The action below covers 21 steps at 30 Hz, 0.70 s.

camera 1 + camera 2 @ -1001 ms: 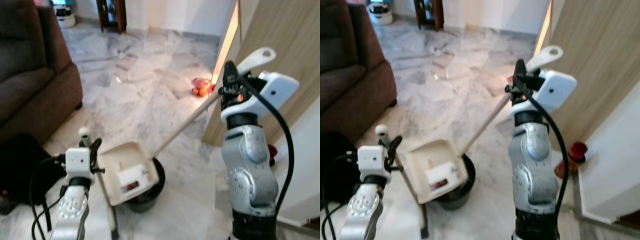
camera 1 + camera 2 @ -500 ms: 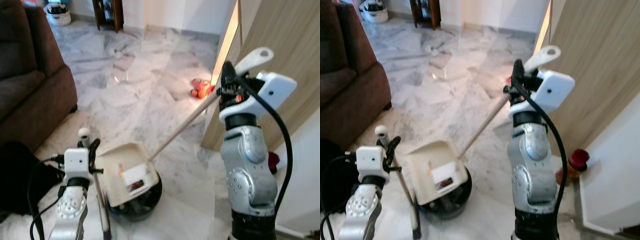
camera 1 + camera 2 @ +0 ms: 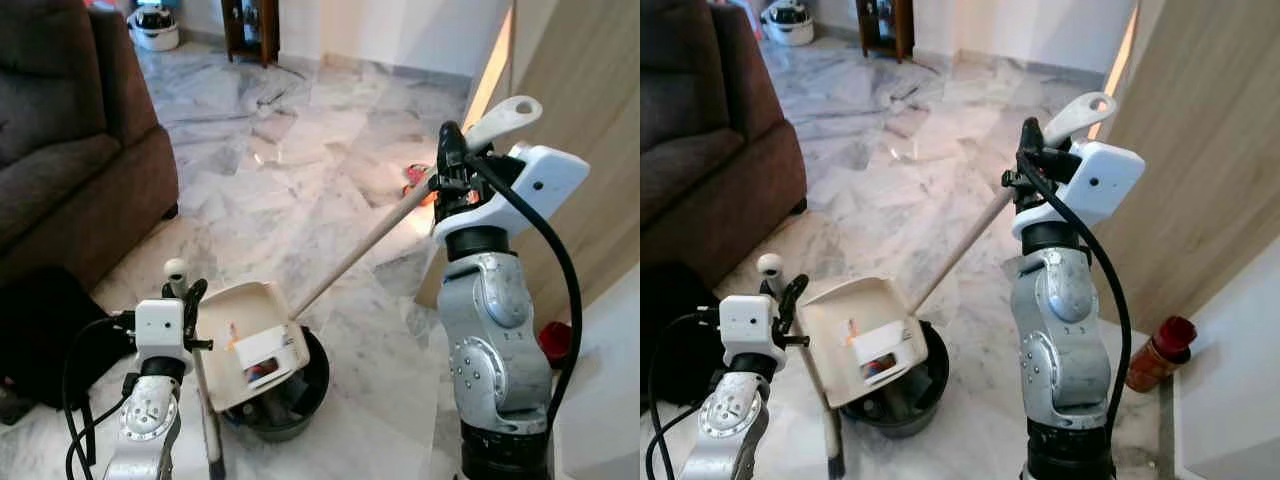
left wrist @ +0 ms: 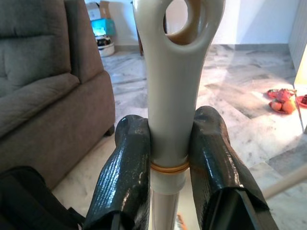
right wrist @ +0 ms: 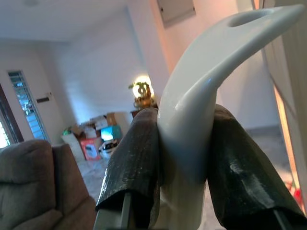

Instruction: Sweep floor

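**Both grippers clamped on handles**

The left gripper (image 4: 169, 158) grasps the cream broom handle (image 4: 175, 72); the right gripper (image 5: 184, 158) clenches the white curved dustpan handle (image 5: 201, 96). The cream dustpan (image 3: 250, 340) tilts over a black round bin (image 3: 300, 395), perhaps resting on it, on the grey marble floor (image 3: 300, 170).

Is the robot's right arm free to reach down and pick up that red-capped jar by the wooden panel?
Probably not as things stand. The right gripper is shut on the dustpan handle, held high, while the red-capped jar stands on the floor low beside that arm. It would likely have to let the dustpan go first.
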{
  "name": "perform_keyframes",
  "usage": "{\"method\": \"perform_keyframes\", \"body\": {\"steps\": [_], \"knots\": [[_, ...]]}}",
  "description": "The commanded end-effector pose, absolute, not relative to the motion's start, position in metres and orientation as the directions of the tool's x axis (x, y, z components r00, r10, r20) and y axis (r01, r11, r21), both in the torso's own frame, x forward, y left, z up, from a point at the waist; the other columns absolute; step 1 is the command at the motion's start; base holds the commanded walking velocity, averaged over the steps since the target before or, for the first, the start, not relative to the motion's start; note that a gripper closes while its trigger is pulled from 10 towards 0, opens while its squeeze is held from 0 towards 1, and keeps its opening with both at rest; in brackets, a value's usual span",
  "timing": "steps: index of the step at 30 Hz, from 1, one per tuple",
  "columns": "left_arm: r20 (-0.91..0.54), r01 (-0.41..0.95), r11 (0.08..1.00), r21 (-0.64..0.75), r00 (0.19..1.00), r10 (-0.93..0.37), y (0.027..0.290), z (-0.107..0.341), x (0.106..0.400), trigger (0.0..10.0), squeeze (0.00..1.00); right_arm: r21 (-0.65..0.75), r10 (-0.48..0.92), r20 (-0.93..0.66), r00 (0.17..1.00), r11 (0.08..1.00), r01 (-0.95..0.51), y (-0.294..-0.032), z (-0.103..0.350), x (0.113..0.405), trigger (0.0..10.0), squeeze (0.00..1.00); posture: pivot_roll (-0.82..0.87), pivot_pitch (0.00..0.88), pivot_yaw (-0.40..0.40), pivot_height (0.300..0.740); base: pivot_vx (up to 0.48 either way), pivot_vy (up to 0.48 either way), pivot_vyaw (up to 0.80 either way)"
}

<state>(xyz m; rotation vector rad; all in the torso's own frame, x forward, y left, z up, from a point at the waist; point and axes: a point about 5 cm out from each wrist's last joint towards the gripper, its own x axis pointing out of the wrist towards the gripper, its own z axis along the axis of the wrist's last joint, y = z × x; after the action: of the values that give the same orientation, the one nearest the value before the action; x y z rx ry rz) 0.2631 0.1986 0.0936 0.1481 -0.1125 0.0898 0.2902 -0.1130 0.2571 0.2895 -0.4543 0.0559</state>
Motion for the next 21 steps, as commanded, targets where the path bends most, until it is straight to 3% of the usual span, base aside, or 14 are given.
{"method": "perform_keyframes", "body": {"steps": [1,14,16,21], "knots": [[0.174,-0.094,0.985,0.147,0.982,0.068,0.197,0.105,0.266,10.0,0.00,0.242,-0.009,0.549,0.836,0.959,-0.149,-0.110,0.276,0.279,10.0,0.00,0.12,0.075,-0.019,0.740,0.000,0.000,0.00],[0.175,-0.089,0.985,0.151,0.983,0.062,0.197,0.105,0.266,10.0,0.00,0.167,0.066,0.620,0.782,0.963,-0.213,-0.091,0.286,0.269,10.0,0.00,0.12,0.081,-0.019,0.740,0.000,0.000,0.00],[0.177,-0.089,0.984,0.152,0.982,0.062,0.196,0.105,0.266,10.0,0.00,0.089,0.144,0.648,0.748,0.961,-0.262,-0.082,0.290,0.264,10.0,0.00,0.12,0.084,-0.019,0.740,0.000,0.000,0.00],[0.176,-0.090,0.984,0.152,0.982,0.063,0.197,0.105,0.265,10.0,0.00,0.053,0.212,0.650,0.730,0.945,-0.322,-0.074,0.290,0.261,10.0,0.00,0.11,0.098,-0.020,0.740,0.000,0.000,0.00]]}}
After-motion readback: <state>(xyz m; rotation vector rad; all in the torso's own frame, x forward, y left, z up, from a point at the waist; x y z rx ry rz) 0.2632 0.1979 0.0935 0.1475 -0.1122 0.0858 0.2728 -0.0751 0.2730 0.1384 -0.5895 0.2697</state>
